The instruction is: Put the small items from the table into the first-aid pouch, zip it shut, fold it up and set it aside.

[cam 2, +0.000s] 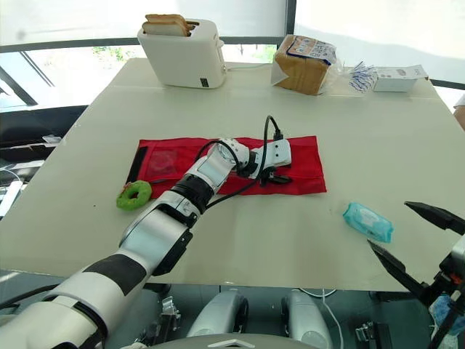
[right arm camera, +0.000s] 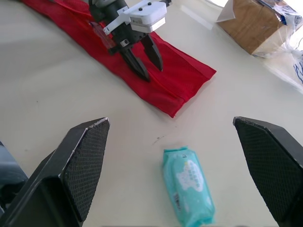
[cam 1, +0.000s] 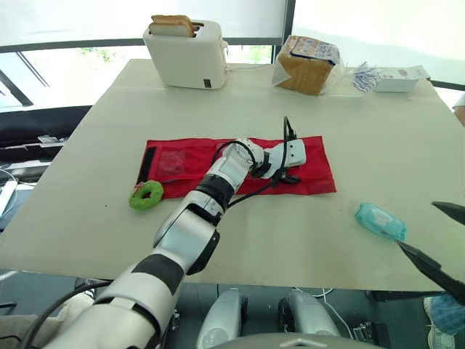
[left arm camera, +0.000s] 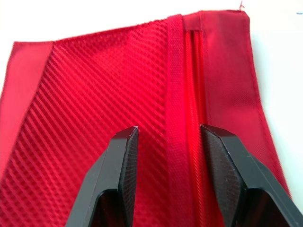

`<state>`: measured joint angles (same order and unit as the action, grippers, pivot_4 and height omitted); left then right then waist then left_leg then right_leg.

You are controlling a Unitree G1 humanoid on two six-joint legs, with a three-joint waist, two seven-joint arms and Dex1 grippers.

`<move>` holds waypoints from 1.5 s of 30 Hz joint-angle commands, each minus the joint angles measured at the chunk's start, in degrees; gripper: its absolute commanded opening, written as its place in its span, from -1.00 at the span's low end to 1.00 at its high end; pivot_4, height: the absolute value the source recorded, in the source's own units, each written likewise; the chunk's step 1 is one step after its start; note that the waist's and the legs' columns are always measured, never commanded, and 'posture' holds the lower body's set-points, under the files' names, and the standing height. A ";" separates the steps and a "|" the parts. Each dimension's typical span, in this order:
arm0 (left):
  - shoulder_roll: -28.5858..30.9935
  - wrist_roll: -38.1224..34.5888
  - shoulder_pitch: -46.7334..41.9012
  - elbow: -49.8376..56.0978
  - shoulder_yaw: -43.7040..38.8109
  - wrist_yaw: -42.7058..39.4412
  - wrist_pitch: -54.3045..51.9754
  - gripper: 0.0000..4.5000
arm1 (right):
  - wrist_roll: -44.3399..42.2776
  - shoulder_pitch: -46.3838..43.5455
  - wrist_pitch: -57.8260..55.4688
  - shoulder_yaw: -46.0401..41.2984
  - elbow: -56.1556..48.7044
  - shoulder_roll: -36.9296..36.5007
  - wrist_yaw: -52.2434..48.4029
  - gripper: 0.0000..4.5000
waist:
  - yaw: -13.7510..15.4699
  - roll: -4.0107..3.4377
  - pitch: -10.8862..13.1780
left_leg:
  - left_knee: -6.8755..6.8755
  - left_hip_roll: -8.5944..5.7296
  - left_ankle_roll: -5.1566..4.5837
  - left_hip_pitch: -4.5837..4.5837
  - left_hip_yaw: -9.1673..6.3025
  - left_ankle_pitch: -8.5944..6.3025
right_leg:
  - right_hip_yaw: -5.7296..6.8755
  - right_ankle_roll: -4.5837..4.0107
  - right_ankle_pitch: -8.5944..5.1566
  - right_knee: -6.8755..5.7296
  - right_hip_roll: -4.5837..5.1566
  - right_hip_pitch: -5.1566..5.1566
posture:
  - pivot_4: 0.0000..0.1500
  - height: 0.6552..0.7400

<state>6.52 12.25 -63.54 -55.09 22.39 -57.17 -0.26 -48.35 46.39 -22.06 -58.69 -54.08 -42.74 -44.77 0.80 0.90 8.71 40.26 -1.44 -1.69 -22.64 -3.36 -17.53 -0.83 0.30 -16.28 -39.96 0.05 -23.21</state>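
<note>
A red first-aid pouch point(cam 1: 182, 160) lies unfolded flat mid-surface, its long axis running left to right. The left hand point(left arm camera: 169, 130) points tips-down at the pouch's right part, its 2 fingers narrowly parted astride the zip line and clamping nothing. A teal wipes pack point(cam 2: 368, 222) lies near the right edge, well apart from the pouch, its long axis running far-left to near-right. The right hand point(right arm camera: 170, 120), spread wide and empty, is just beside the pack and much the nearer. A green ring point(cam 1: 147, 194) sits by the pouch's near-left corner.

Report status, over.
Left pincer open, straddling red pouch zipper. Right pincer open near wipes pack. That and green ring not yet packed.
</note>
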 commanded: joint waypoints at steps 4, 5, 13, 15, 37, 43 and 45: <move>-1.09 -0.55 -2.11 -2.45 -1.37 0.82 1.96 -0.58 | -2.83 -3.34 -1.19 -4.55 4.51 -4.92 -4.69 1.00 | -0.02 0.01 0.01 | -0.02 0.01 0.00 -0.01 -0.01 0.00 | 0.01 0.00 0.00 0.00 -0.01 0.00 | 1.00 1.00; -1.05 -0.77 -2.09 -2.47 -1.46 0.08 2.06 -0.67 | -3.00 -4.12 -1.45 -4.71 5.17 -5.63 -5.26 1.00 | -0.02 0.04 0.02 | -0.01 0.01 0.00 -0.01 0.00 0.00 | -0.01 0.00 0.00 0.00 -0.01 0.00 | 1.00 1.00; -0.41 -7.09 0.82 6.25 -5.30 -9.15 -9.79 -0.98 | -2.30 -9.04 -3.94 -5.47 11.10 -10.68 -11.99 1.00 | 0.08 0.04 0.02 | -0.01 0.01 0.01 -0.02 -0.02 0.01 | 0.03 -0.01 0.00 0.00 -0.01 0.00 | 1.00 1.00; 0.01 -8.31 2.09 10.06 -5.69 -9.94 -13.86 -0.98 | -2.49 -8.91 -4.95 -6.09 10.72 -10.16 -12.60 1.00 | 0.04 0.03 0.02 | 0.00 0.02 0.05 -0.04 -0.04 0.03 | 0.03 -0.01 0.00 0.00 0.00 0.00 | 1.00 1.00; -1.85 -14.40 10.21 28.99 -4.64 -3.66 -32.29 -0.98 | 18.91 -14.96 -14.03 23.63 16.67 -7.93 2.05 1.00 | 0.04 -0.12 -0.04 | 0.03 0.03 0.22 -0.01 -0.01 0.12 | -0.02 -0.01 0.00 0.01 0.04 0.00 | 1.00 1.00; -2.18 -14.88 10.04 28.40 -4.99 -2.17 -31.27 -0.98 | 26.73 -21.96 -12.05 32.73 24.73 -9.61 3.54 1.00 | 0.13 -0.14 -0.04 | 0.02 0.03 0.27 -0.04 -0.04 0.15 | 0.00 -0.01 0.00 0.01 0.04 -0.01 | 1.00 1.00; -2.29 -15.04 10.06 28.43 -5.01 -1.76 -31.17 -0.98 | 28.19 -23.80 -11.30 34.72 27.15 -9.55 3.30 1.00 | 0.07 -0.14 -0.04 | 0.03 0.02 0.27 -0.04 -0.02 0.16 | -0.02 -0.01 0.00 0.01 0.04 -0.01 | 1.00 1.00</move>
<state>4.78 -1.57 -52.02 -27.77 18.08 -59.47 -32.33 -21.85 24.05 -34.94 -24.56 -28.25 -51.88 -41.57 0.87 0.76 8.68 40.29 -1.42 -1.41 -22.67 -3.38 -17.37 -0.85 0.29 -16.28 -39.95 0.09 -23.22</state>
